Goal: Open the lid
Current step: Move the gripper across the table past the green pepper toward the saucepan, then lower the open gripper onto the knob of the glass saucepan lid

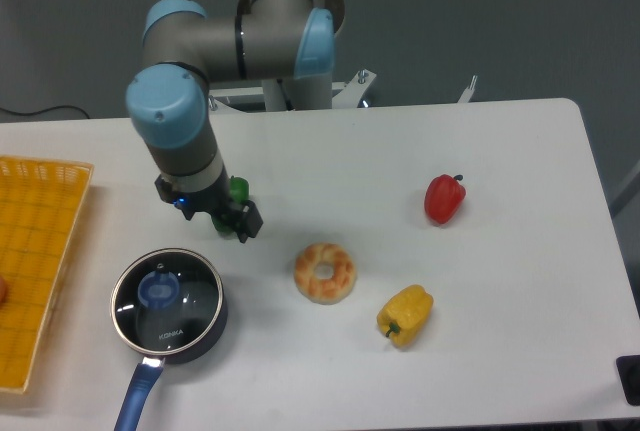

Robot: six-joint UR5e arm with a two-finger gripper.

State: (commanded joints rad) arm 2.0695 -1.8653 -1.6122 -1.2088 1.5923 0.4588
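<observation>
Camera view from above and in front shows a white counter (pixel 330 151) with the arm reaching down over its left half. The gripper (pixel 235 221) hangs above the counter, its dark fingers pointing down and toward the right; only one finger tip shows clearly, so whether the jaws stand wide or narrow I cannot tell, and nothing is seen between them. The lid (pixel 166 296), a round glass disc with a metal rim, a blue knob (pixel 158 291) in its centre and small white lettering near its front edge, sits flat on the dark saucepan (pixel 205 336) at the front left of the counter. The gripper is behind and to the right of the lid, near it but apart from it, not touching the knob. The saucepan's blue handle (pixel 137 396) runs toward the front edge of the counter. A green pepper (pixel 238 189) stands just behind the gripper, mostly hidden by the wrist. A ring-shaped pastry (pixel 325 272) lies to the right of the saucepan, a yellow pepper (pixel 405 315) lies further right and forward, and a red pepper (pixel 444 198) stands well apart on the right. A yellow basket (pixel 40 241) sits at the left edge.
</observation>
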